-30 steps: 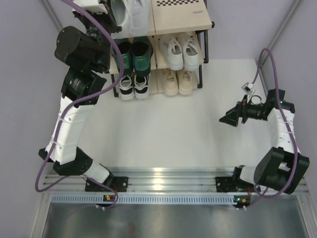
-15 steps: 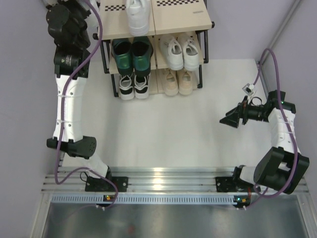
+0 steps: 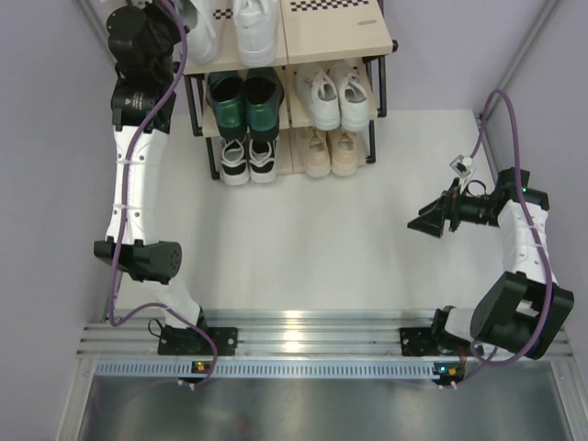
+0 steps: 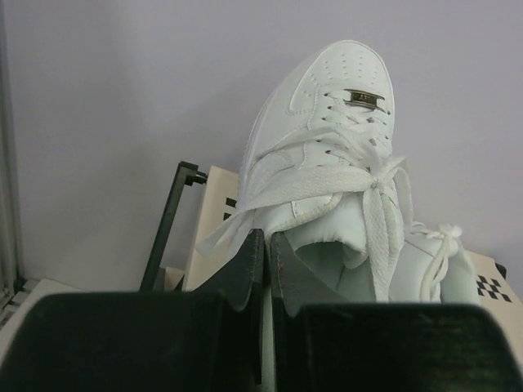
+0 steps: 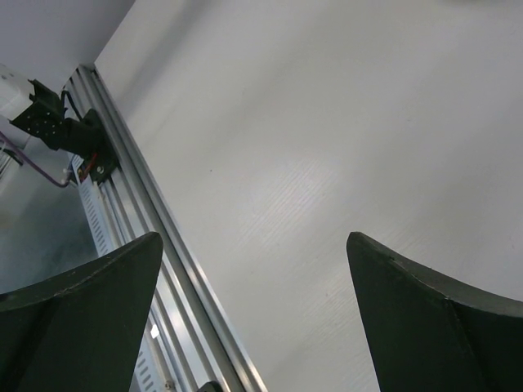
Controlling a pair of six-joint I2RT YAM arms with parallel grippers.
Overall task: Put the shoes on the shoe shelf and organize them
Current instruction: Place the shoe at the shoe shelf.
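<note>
My left gripper (image 4: 267, 245) is shut on the collar of a white sneaker (image 4: 327, 155). In the top view the sneaker (image 3: 197, 28) is at the left end of the shoe shelf's top board (image 3: 331, 32), beside its mate (image 3: 255, 28). I cannot tell if it rests on the board. The mate also shows in the left wrist view (image 4: 433, 261). Green heeled shoes (image 3: 243, 99) and white sneakers (image 3: 331, 92) fill the middle tier. Black-and-white sneakers (image 3: 248, 158) and beige sneakers (image 3: 331, 152) fill the bottom tier. My right gripper (image 3: 424, 221) is open and empty, also in its wrist view (image 5: 253, 245).
The shelf's black frame post (image 4: 167, 220) stands just left of the held sneaker, close to the purple wall (image 3: 55, 110). The arms' metal rail (image 3: 303, 331) runs along the near table edge. The white table (image 3: 303, 239) lies between shelf and rail.
My left arm has swung left and stretched out toward the shelf's far left corner. The held white sneaker now shows beside the other one on top. The right arm has not moved.
</note>
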